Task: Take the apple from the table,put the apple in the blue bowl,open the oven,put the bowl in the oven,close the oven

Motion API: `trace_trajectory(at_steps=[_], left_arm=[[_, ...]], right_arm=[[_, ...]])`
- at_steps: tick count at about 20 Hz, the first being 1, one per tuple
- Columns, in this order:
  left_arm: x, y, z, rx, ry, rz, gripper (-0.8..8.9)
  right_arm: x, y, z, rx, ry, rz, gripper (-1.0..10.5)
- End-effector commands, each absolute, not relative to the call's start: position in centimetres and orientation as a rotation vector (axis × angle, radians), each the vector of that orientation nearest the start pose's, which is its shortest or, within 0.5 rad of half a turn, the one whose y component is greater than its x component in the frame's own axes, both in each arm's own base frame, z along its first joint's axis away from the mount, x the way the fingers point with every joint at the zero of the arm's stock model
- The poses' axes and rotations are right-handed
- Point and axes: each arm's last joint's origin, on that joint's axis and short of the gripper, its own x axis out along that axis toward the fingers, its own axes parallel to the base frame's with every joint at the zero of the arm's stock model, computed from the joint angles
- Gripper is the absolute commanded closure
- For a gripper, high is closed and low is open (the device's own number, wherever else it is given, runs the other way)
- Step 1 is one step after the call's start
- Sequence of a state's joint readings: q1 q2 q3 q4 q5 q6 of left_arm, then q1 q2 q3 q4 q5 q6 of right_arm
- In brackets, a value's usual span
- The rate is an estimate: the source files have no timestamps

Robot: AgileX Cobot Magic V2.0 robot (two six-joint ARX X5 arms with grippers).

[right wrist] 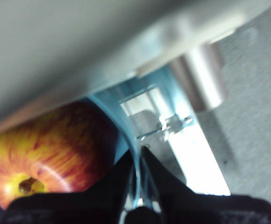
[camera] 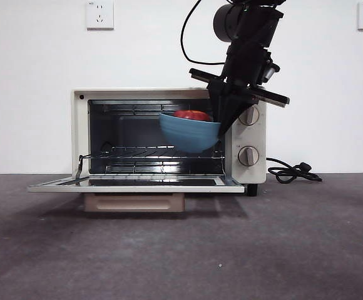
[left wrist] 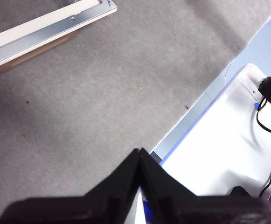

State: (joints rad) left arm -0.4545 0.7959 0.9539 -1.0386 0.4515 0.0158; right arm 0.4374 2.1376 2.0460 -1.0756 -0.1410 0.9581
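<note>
While gripped by right hand (camera: 221,128) — blue bowl (camera: 189,134), apple (camera: 192,115)

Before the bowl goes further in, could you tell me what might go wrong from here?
The right gripper pinches only the rim of the light-blue round bowl, which hangs tilted above the wire rack; it could slip. The glossy red apple might roll out. The arm is close to the cream-white toaster oven frame and may bump it.

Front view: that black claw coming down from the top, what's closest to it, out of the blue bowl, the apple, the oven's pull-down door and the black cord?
From the right gripper:
1. Blue bowl, gripped at its rim.
2. Apple, inside the bowl.
3. Cord, on the table behind. Oven door, folded down below. Too close to call.
</note>
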Motion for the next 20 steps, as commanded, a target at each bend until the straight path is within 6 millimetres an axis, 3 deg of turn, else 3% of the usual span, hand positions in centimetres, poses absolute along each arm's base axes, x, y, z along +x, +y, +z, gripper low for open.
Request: trace_trajectory(at_steps=[1,17,20], left_arm=[[10.8,-6.7,31.8,0.029,0.892,-0.863,8.19],[10.6,-6.6,31.6,0.039,0.909,-0.865,8.19],[10.6,-6.6,31.6,0.042,0.908,-0.867,8.19]], right_arm=[[40.7,19.5,27.4,0.647,1.281,-0.109,9.6],[41.4,20.2,26.1,0.641,1.274,-0.082,9.4],[41.3,20.2,26.1,0.634,1.277,-0.079,7.5]])
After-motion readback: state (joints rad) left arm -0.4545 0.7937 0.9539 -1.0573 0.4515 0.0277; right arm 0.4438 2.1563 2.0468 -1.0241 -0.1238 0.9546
